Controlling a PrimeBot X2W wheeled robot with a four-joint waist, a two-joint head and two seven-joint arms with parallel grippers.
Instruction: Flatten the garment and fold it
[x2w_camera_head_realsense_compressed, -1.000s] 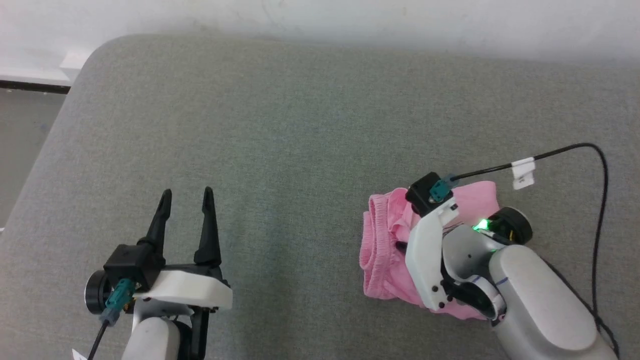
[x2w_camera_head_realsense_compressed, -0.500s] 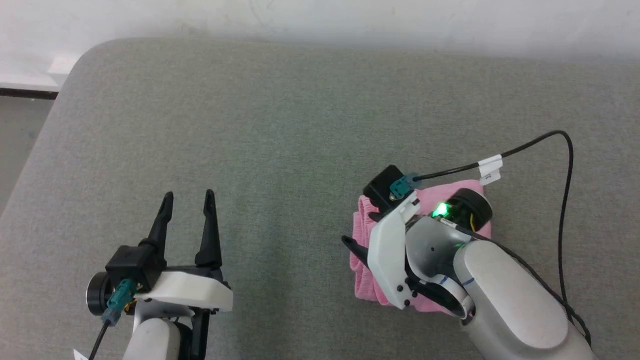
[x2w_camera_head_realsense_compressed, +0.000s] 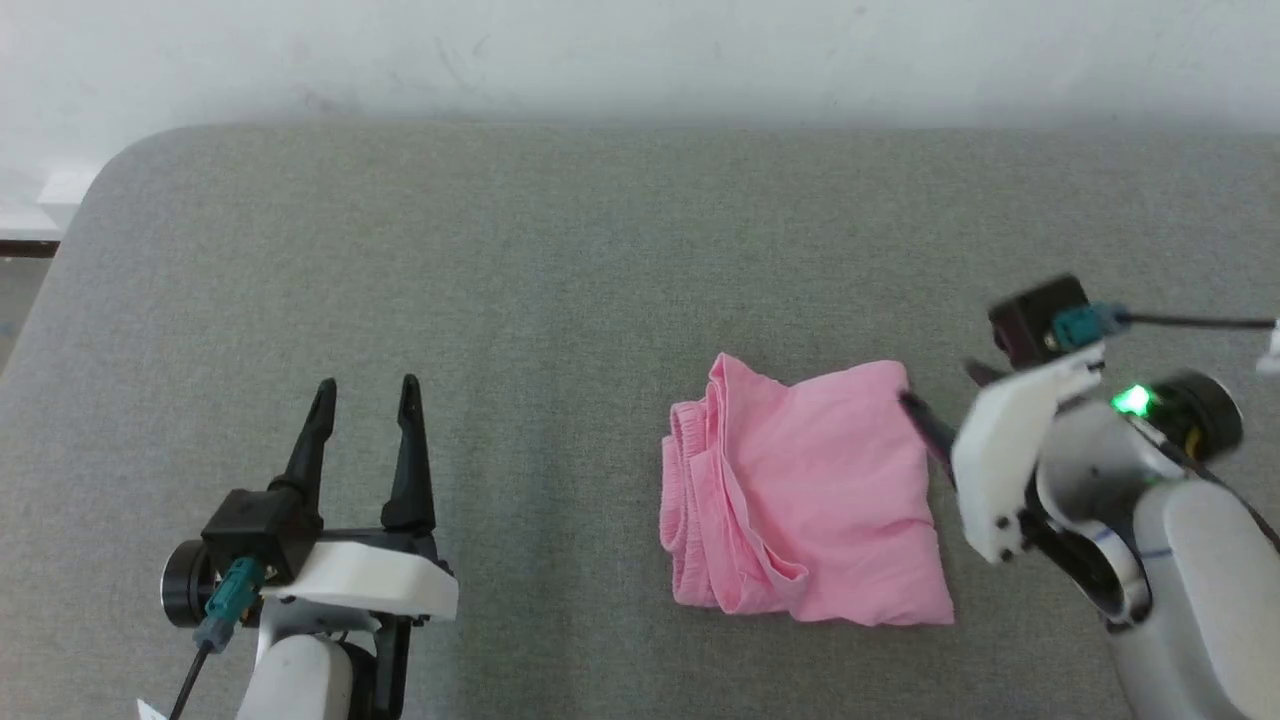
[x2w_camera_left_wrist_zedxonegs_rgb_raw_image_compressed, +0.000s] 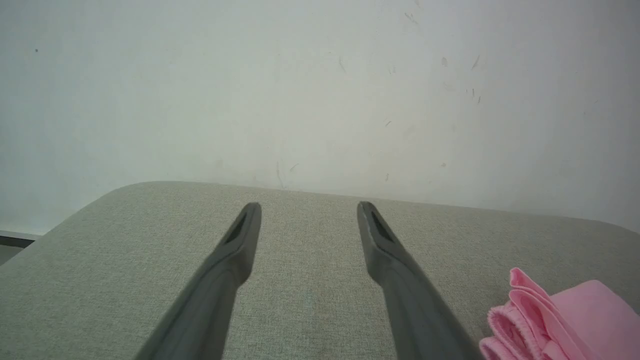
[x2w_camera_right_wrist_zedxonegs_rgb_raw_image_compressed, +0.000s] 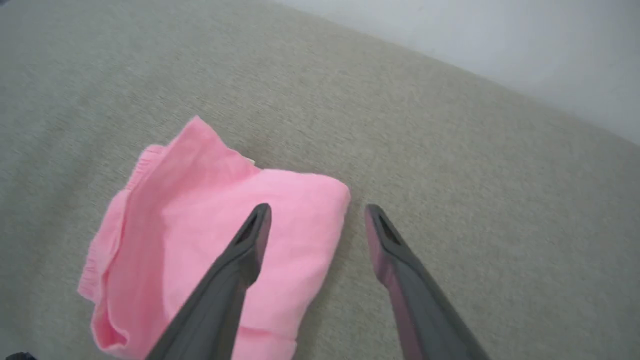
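Observation:
The pink garment (x2w_camera_head_realsense_compressed: 810, 500) lies folded into a compact rectangle on the grey padded surface (x2w_camera_head_realsense_compressed: 560, 280), with layered hem edges along its left side. It also shows in the right wrist view as garment (x2w_camera_right_wrist_zedxonegs_rgb_raw_image_compressed: 200, 225) and at the lower right corner of the left wrist view as garment (x2w_camera_left_wrist_zedxonegs_rgb_raw_image_compressed: 560, 325). My right gripper (x2w_camera_head_realsense_compressed: 936, 383) hovers open just off the garment's far right corner, holding nothing; in its own view the right gripper (x2w_camera_right_wrist_zedxonegs_rgb_raw_image_compressed: 317, 207) straddles that corner. My left gripper (x2w_camera_head_realsense_compressed: 367, 383) stands open and empty well to the left, seen too as left gripper (x2w_camera_left_wrist_zedxonegs_rgb_raw_image_compressed: 308, 206).
A white wall (x2w_camera_head_realsense_compressed: 640, 50) runs behind the padded surface. The surface's rounded corner (x2w_camera_head_realsense_compressed: 110, 170) is at the far left, with a drop to the floor beyond. A black cable (x2w_camera_head_realsense_compressed: 1190, 322) trails from my right wrist.
My right gripper has opened, lifted off the garment and drawn away to its right. The garment now lies uncovered and folded. The head camera has shifted; the left arm has moved slightly with it.

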